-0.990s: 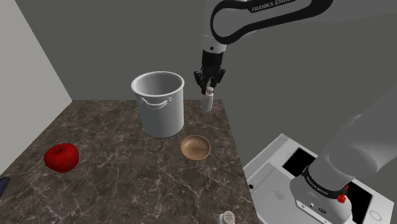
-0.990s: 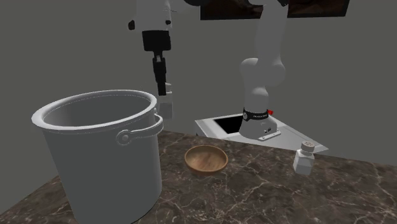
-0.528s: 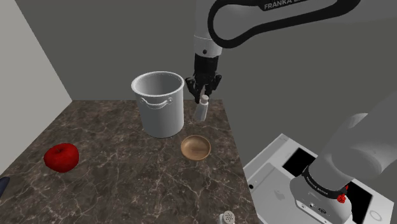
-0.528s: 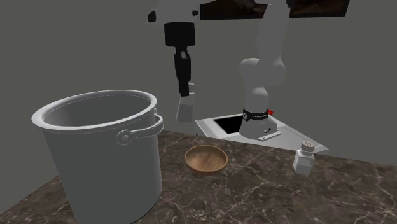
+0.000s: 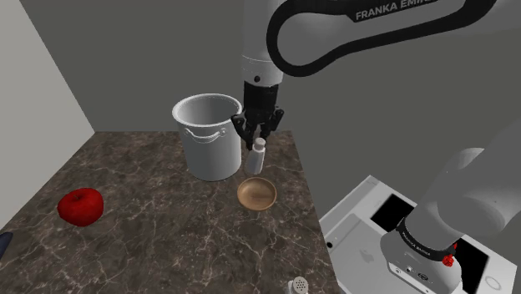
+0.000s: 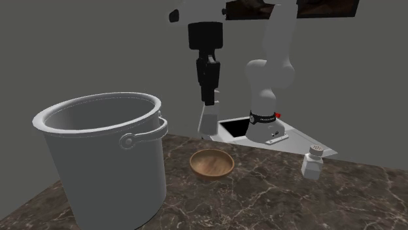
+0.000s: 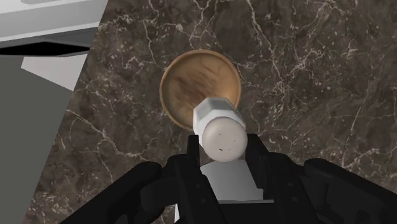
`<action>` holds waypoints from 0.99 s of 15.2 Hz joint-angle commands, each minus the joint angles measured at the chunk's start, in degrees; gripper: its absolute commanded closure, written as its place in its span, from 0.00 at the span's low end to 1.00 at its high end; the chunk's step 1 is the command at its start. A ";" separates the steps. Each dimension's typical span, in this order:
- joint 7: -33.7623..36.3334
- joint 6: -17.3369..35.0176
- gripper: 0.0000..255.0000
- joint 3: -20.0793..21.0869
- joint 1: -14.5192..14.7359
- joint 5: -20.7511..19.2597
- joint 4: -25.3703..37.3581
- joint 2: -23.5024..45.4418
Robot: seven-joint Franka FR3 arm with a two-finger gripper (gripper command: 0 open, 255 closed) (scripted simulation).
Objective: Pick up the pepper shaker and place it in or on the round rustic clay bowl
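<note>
My black gripper (image 5: pixel 257 135) is shut on a pale, whitish pepper shaker (image 5: pixel 255 157), which hangs upright in the air from its top end. In the second exterior view the shaker (image 6: pixel 207 121) hangs under the gripper (image 6: pixel 209 103), above and a little behind the round brown bowl (image 6: pixel 212 163). The bowl (image 5: pixel 256 194) sits on the dark marble counter, just below the shaker. In the wrist view the two fingers clasp the shaker (image 7: pixel 219 130) at the gripper (image 7: pixel 224 147), and its far end overlaps the near rim of the bowl (image 7: pixel 189 83).
A tall grey pot (image 5: pixel 209 134) with a handle stands close beside the gripper, on the shoulder view's left. A red apple (image 5: pixel 80 206) lies far left. A second small shaker (image 6: pixel 312 161) stands near the counter's edge. The white stand (image 5: pixel 392 225) borders the counter.
The gripper has carried the shaker toward the shoulder view's left and downward, from beside the pot's far side to above the bowl. The grip has stayed shut.
</note>
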 commanded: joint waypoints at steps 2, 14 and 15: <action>0.12 2.31 1.00 0.30 0.13 0.01 -1.90 0.40; 0.27 11.71 1.00 1.20 0.29 -0.55 -8.52 3.35; 0.32 12.51 1.00 1.28 0.30 -0.65 -9.00 3.69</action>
